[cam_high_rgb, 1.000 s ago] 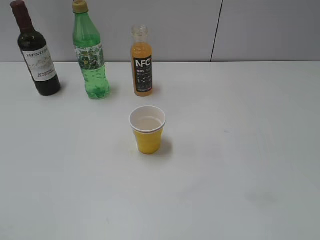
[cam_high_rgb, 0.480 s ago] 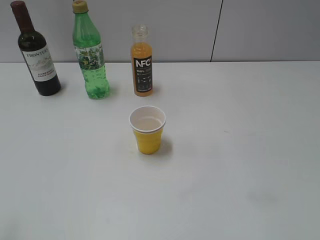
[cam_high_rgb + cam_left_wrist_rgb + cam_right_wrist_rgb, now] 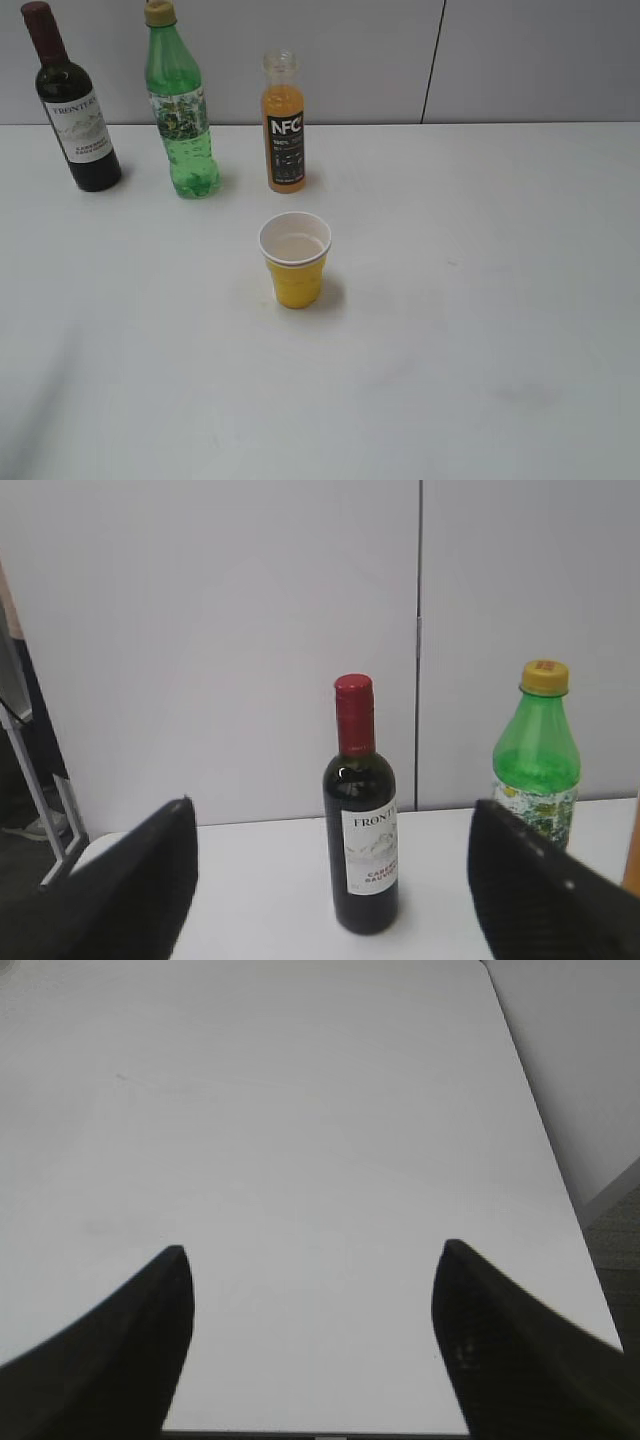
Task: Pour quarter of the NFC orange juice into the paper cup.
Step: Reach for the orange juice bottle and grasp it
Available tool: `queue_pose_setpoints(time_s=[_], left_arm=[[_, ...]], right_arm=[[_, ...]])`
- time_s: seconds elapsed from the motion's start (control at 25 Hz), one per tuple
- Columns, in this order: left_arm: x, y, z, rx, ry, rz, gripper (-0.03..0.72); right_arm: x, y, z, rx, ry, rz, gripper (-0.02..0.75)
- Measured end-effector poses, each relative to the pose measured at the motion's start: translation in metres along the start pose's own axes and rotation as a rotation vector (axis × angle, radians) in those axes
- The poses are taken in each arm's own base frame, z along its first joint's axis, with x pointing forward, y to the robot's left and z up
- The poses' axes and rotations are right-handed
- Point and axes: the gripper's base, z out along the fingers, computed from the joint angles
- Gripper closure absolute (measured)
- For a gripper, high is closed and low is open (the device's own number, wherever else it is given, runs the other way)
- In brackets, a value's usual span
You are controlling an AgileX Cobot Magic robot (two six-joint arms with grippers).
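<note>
The NFC orange juice [image 3: 284, 125] stands upright near the table's [image 3: 480, 300] far edge, its cap off and its neck clear above the orange liquid. From the paper cup [image 3: 295, 259], the juice is at about 12 o'clock and well apart; the cup sits upright in the middle of the table, and its white inside seems to hold a little pale liquid, though the exterior view is too coarse to be sure. The green bottle [image 3: 180, 105] stands just beside the juice at its 9 o'clock, and the wine bottle [image 3: 72, 105] is further out along the same line, toward the table's left end.

Neither arm shows in the exterior view. In the left wrist view the left gripper [image 3: 330, 880] has its jaws spread wide with nothing between them, facing the wine bottle [image 3: 362, 815] straight ahead and the green bottle [image 3: 537, 755] at roughly 2 o'clock. In the right wrist view the right gripper [image 3: 310, 1345] is likewise wide apart and holds nothing, hanging over a bare stretch of table [image 3: 300, 1130] near its right edge
</note>
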Motion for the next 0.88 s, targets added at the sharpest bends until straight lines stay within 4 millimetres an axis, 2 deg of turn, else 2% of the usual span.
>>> queue_pose_setpoints(time_s=[0.2, 0.4, 0.56, 0.88], left_arm=[[0.024, -0.009, 0.042, 0.074, 0.03, -0.007, 0.071], [0.052, -0.032, 0.076, 0.319, 0.023, -0.063, 0.076], [0.076, -0.048, 0.106, 0.489, 0.091, -0.018, 0.082], [0.101, -0.074, 0.165, 0.674, 0.103, 0.015, 0.092]], right_arm=[[0.0, 0.0, 0.0, 0.0, 0.0, 0.0, 0.148], [0.0, 0.0, 0.0, 0.0, 0.0, 0.0, 0.148], [0.0, 0.0, 0.0, 0.0, 0.0, 0.0, 0.148], [0.0, 0.0, 0.0, 0.0, 0.0, 0.0, 0.148]])
